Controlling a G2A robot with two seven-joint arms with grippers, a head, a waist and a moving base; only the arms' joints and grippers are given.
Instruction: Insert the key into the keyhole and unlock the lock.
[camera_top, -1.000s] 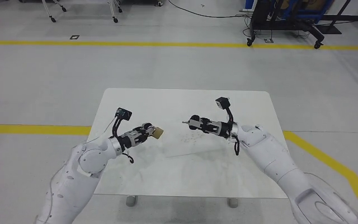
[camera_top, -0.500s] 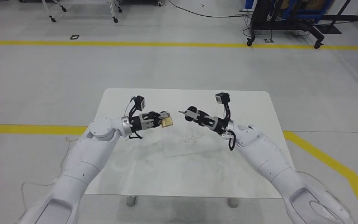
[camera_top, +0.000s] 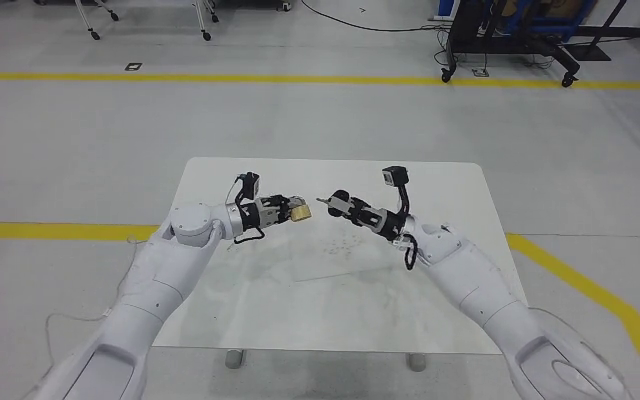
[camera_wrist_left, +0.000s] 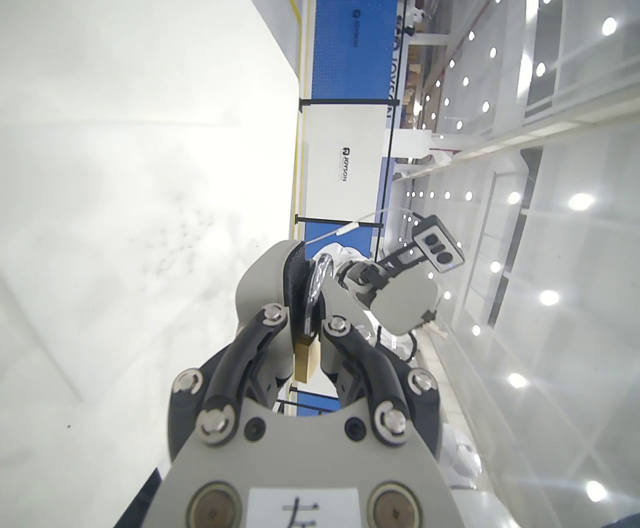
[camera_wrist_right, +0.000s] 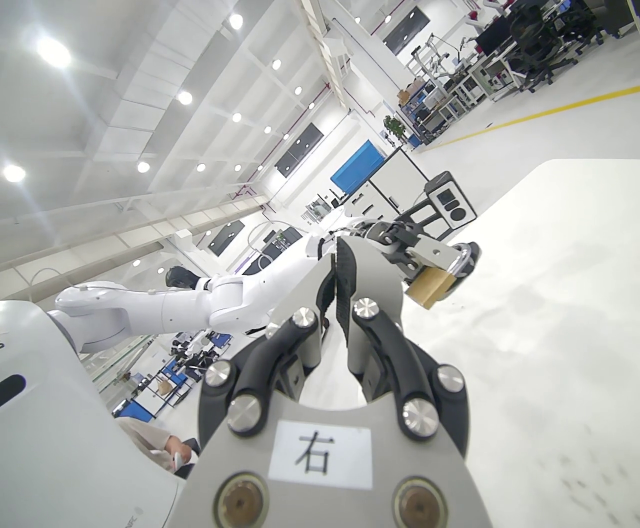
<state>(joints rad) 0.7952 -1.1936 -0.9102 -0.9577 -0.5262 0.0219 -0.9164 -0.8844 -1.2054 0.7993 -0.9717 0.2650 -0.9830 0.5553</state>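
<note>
Left gripper (camera_wrist_left: 306, 300) is clamped on the brass padlock (camera_wrist_right: 431, 289). Right gripper (camera_top: 335, 203) pinches the small key (camera_top: 323, 201), tip just beside the padlock, above the white table (camera_top: 440, 300).

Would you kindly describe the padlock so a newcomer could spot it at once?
Over the white table, two arms nearly meet. The padlock is held off the tabletop in the jaws of the left gripper. It is the only brass-coloured block, with a silver shackle, facing the thin key.
</note>
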